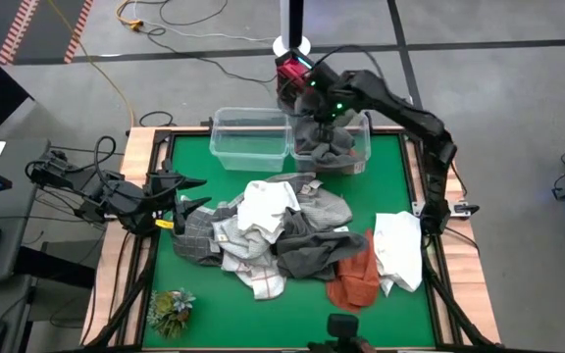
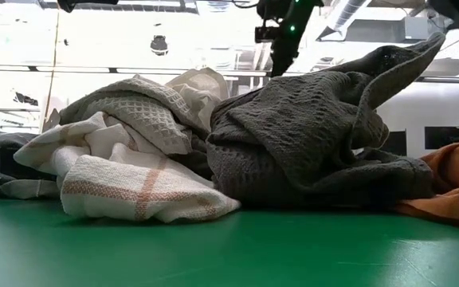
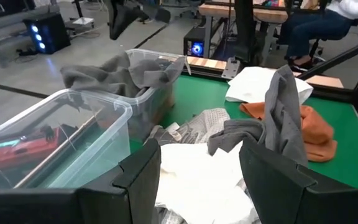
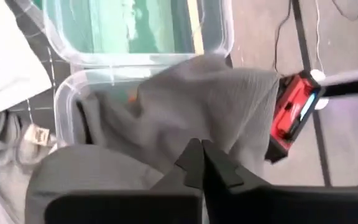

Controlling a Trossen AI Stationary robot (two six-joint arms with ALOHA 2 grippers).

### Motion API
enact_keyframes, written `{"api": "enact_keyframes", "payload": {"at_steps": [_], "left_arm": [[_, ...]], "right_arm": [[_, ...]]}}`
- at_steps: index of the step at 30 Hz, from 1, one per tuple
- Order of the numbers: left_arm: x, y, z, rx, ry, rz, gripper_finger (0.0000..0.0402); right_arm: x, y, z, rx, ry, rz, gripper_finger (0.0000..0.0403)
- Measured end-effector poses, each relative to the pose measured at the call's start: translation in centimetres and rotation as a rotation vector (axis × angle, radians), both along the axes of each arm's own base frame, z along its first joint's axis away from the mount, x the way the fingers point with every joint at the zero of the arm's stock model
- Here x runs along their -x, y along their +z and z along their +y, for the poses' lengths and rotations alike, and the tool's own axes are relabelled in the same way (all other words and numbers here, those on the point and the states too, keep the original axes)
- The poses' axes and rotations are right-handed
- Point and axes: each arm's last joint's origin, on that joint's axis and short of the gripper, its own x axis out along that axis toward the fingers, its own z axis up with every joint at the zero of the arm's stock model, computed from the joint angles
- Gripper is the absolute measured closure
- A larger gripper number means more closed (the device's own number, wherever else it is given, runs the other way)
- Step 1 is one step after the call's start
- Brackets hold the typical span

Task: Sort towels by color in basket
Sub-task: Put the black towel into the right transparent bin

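Right gripper (image 4: 197,163) jaws closed above grey towel (image 4: 197,102).

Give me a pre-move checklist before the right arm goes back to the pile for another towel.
1. Right gripper empty: ok, fingertips meet with no cloth between.
2. Dark grey towel inside the right bin: not ok, part drapes over the rim.
3. Left bin free for another colour: ok, empty.
4. Left gripper clear of the pile: ok, well above it.
5. Rust orange towel reachable: ok, exposed.
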Motion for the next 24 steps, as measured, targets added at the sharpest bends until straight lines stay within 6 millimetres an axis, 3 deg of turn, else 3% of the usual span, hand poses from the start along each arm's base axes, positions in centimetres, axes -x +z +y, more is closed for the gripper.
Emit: {"api": "enact_keyframes", "payload": {"at_steps": [3, 10, 13, 19, 24], "left_arm": [[0.0, 0.1, 0.0, 0.022, 0.005, -0.014, 0.0193], [0.0, 0.1, 0.0, 0.057, -0.001, -0.024, 0.0194], [0.0, 0.0, -0.1, 0.083, -0.017, -0.024, 0.0194], [0.1, -0.6, -0.1, 0.120, -0.039, 0.033, 0.0194], [0.3, -1.1, 0.0, 0.135, -0.023, 0.076, 0.0194]], "right_arm": [[-0.3, -0.8, -0.4, 0.004, 0.055, 0.043, 0.0334], [-3.5, -4.4, -1.9, 0.047, 0.188, 0.086, 0.0164], [-4.7, -5.1, -2.0, 0.107, 0.270, 0.085, 0.0128], [-5.6, -6.2, -1.9, 0.171, 0.386, 0.141, 0.0137], [-5.5, -6.9, -2.5, 0.197, 0.362, 0.199, 0.0216]]}}
